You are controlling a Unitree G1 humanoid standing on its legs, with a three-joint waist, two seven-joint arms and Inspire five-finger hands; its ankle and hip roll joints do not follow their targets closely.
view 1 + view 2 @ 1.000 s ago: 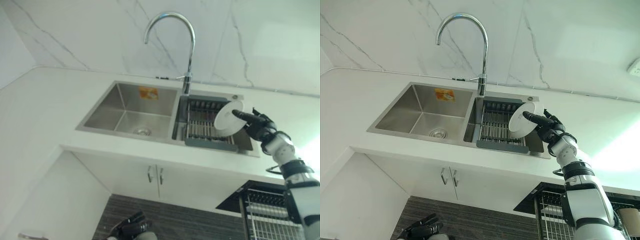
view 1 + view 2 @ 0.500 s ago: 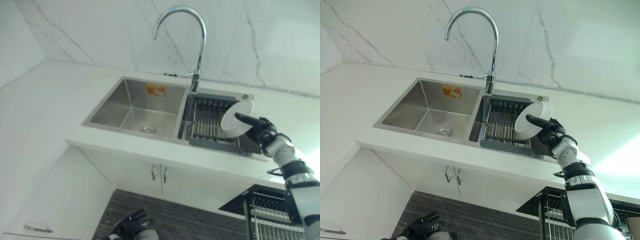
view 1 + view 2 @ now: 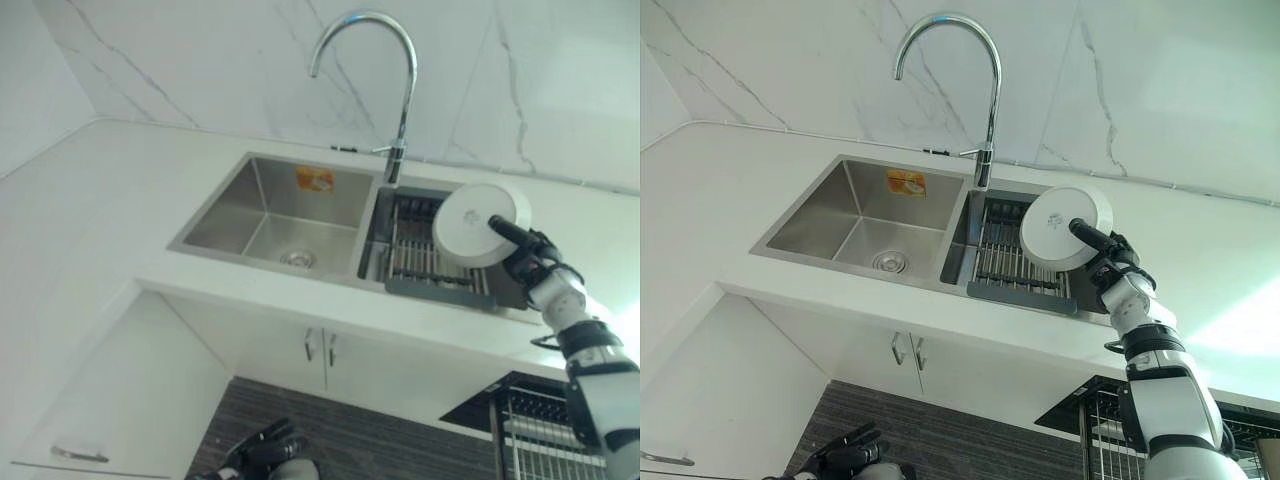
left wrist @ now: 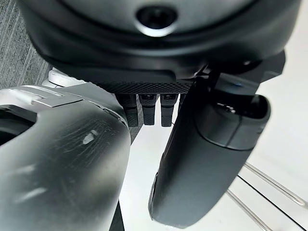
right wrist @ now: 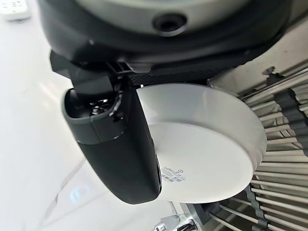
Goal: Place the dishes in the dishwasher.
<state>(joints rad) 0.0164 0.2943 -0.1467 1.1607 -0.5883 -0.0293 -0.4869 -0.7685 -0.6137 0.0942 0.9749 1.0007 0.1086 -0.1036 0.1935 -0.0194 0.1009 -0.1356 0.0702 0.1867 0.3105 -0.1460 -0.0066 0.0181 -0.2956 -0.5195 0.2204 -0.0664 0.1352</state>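
Looking down from the head camera, we see our right hand at the right of the frame pinching a white plate, thumb across its underside; the plate stands on edge, tilted, still in the dark drying rack that sits in the right basin of the steel sink. In our right wrist view the thumb lies flat against the plate's base, with the rack's bars showing past it. A curved chrome faucet rises behind the sink at upper centre, against a marbled white wall. At the lower right corner a wire dishwasher basket shows below the white countertop. Our left hand hangs at the bottom edge, left of centre, over dark flooring, its fingers relaxed and holding nothing.
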